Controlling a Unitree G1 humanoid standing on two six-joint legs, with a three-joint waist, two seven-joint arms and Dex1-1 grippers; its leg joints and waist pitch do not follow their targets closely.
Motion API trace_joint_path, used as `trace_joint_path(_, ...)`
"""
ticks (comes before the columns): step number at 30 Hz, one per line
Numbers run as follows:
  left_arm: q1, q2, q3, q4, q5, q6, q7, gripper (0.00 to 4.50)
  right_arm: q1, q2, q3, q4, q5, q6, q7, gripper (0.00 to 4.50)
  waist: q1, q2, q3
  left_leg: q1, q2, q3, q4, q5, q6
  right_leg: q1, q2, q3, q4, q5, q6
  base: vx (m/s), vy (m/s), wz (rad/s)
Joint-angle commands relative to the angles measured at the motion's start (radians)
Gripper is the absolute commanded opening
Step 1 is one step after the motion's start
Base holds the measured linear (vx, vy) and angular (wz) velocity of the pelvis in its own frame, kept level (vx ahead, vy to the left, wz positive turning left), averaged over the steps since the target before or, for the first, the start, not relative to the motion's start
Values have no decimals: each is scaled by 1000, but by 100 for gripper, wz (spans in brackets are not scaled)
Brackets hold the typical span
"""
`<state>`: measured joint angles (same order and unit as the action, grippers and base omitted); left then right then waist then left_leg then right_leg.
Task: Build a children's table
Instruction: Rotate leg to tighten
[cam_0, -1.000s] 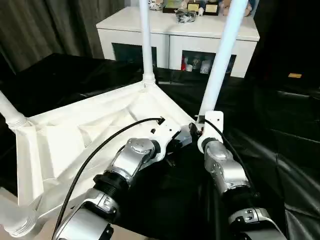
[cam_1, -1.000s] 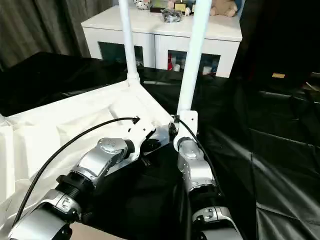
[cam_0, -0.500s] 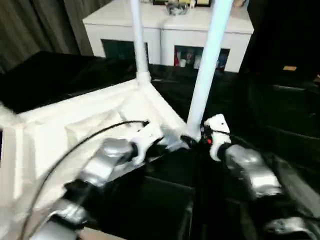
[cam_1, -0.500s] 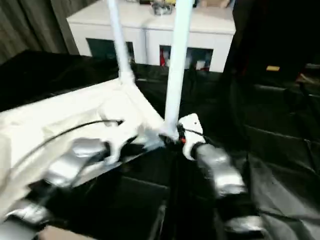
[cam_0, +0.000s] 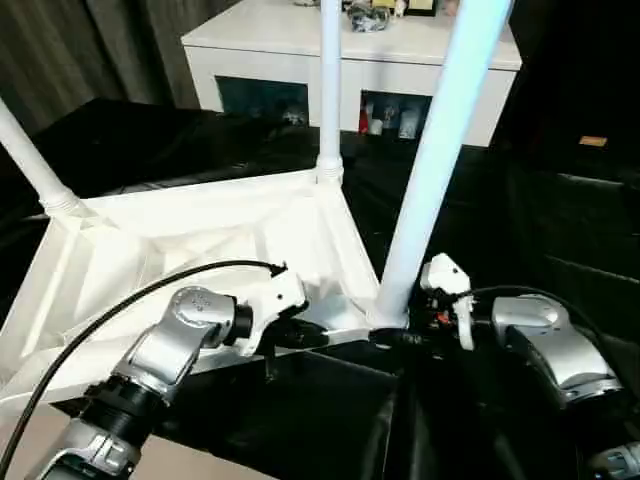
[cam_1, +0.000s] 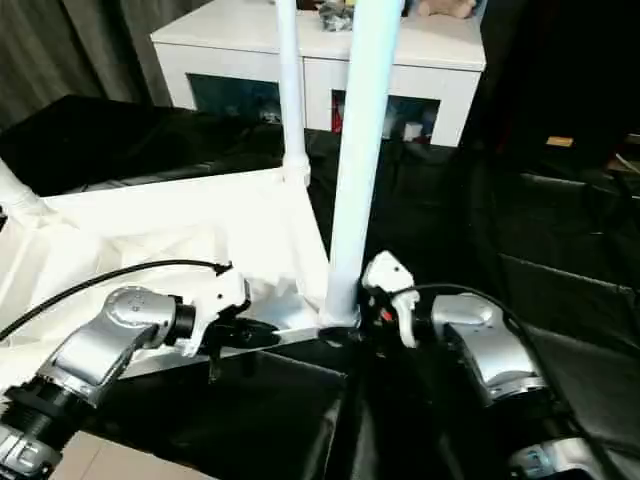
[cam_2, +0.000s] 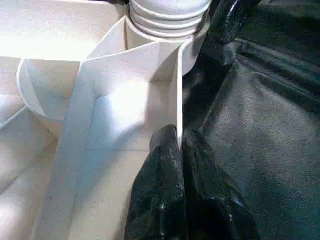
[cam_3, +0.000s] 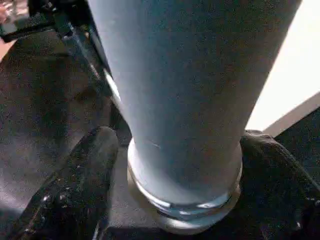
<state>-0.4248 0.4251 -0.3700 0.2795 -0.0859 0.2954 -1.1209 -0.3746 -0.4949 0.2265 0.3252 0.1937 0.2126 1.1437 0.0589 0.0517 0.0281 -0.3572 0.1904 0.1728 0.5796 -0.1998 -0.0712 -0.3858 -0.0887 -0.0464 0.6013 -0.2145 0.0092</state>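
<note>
White table (cam_0: 180, 240) lies upside down; right tool (cam_3: 172, 165) has swung round, now open astride the 3 o'clock leg (cam_0: 430, 180) base; left tool (cam_2: 179, 145) pinches rim. Leg seating likely next.

Children's table (cam_0: 200, 230) lies upside down, legs up; its near leg (cam_0: 440, 160) blocks passage at centre. Right gripper (cam_3: 175, 165) straddles that leg's base, fingers (cam_3: 75, 185) wide either side, small gaps only. Left gripper (cam_2: 181, 150) pinched on table rim at 9 o'clock of leg. Far leg (cam_0: 330, 90) at 11. White cabinet (cam_0: 290, 50) closes 12. Black sheet (cam_0: 560, 230) at 2–3 o'clock free.
</note>
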Motion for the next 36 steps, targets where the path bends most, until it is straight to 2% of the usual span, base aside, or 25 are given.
trace_joint_path(1,15,10,-9,4,3,17,1,0,12,-2,32,-22,-3,-11,37,374,3,-14,-47,-1,33,-2,-59,-119,99,49,-45,31,-52,19,-293,0,0,0)
trace_joint_path(2,16,12,-9,1,2,19,2,0,10,0,31,-15,-9,-20,33,374,3,-17,-47,-3,33,-2,-58,-111,102,49,-45,31,-51,21,-292,0,0,0)
trace_joint_path(5,16,13,-8,-4,3,23,3,0,2,12,29,0,-9,-16,21,374,4,-16,-49,-2,32,-2,-56,-91,110,49,-44,31,-49,38,-295,0,0,0)
trace_joint_path(8,15,11,-7,-4,6,24,3,0,0,22,23,4,-5,-4,18,349,3,-15,-49,-2,31,-2,-54,-89,115,49,-43,30,-48,43,-298,0,0,0)
trace_joint_path(13,16,10,-8,-6,11,27,3,0,6,37,26,14,-18,-7,-7,311,2,-14,-47,-2,31,-3,-56,-112,102,48,-43,30,-50,14,-297,0,0,0)
trace_joint_path(17,12,6,-8,2,19,37,19,0,1,73,1,44,-38,-37,-95,284,-2,-15,-44,-2,30,-3,-59,-148,79,46,-45,31,-55,-49,-283,0,0,0)
trace_joint_path(20,3,-5,-1,19,27,42,47,0,-7,104,-17,69,-45,-22,-165,277,-9,-15,-37,-2,31,-5,-67,-203,50,44,-45,33,-65,-163,-257,0,0,0)
trace_joint_path(22,-25,-44,19,80,54,49,146,0,-18,170,-53,109,-61,5,-320,274,-19,-14,-31,0,29,-5,-74,-253,25,37,-45,35,-75,-258,-234,0,0,0)
trace_joint_path(23,-46,-70,34,122,68,55,209,0,-22,211,-81,127,-64,27,-416,274,-18,-17,-32,2,28,-8,-74,-257,13,39,-47,34,-76,-277,-225,0,0,0)
trace_joint_path(24,-81,-113,59,185,84,64,309,0,-28,273,-128,149,-62,73,-565,274,-22,-15,-29,5,25,-8,-77,-271,-5,33,-45,35,-81,-316,-209,0,0,0)
trace_joint_path(26,-102,-138,73,218,90,71,363,0,-31,306,-158,162,-65,98,-659,272,-22,-18,-33,8,25,-13,-79,-280,-25,36,-46,34,-83,-347,-184,0,0,0)
trace_joint_path(29,-157,-209,113,302,103,81,520,0,-38,384,-225,200,-80,143,-871,272,-21,-14,-34,10,24,-11,-79,-287,-30,28,-45,38,-85,-320,-175,0,0,0)
trace_joint_path(30,-180,-239,129,338,109,81,587,0,-39,417,-245,214,-82,146,-944,272,-21,-16,-35,8,24,-10,-79,-276,-30,28,-44,39,-84,-283,-178,0,0,0)
trace_joint_path(32,-209,-279,146,391,116,69,672,0,-42,465,-275,233,-86,143,-1058,272,-16,-12,-38,14,23,-7,-76,-259,-29,24,-42,41,-82,-228,-188,0,0,0)
trace_joint_path(34,-235,-317,162,448,121,48,736,0,-47,503,-288,246,-106,138,-1142,272,-9,-17,-39,11,20,-6,-75,-237,-19,28,-41,43,-80,-188,-193,0,0,0)
trace_joint_path(36,-257,-343,158,493,130,21,771,0,-52,534,-279,248,-122,123,-1177,272,-2,-14,-39,10,20,-7,-76,-234,-16,31,-42,42,-80,-191,-181,0,0,0)
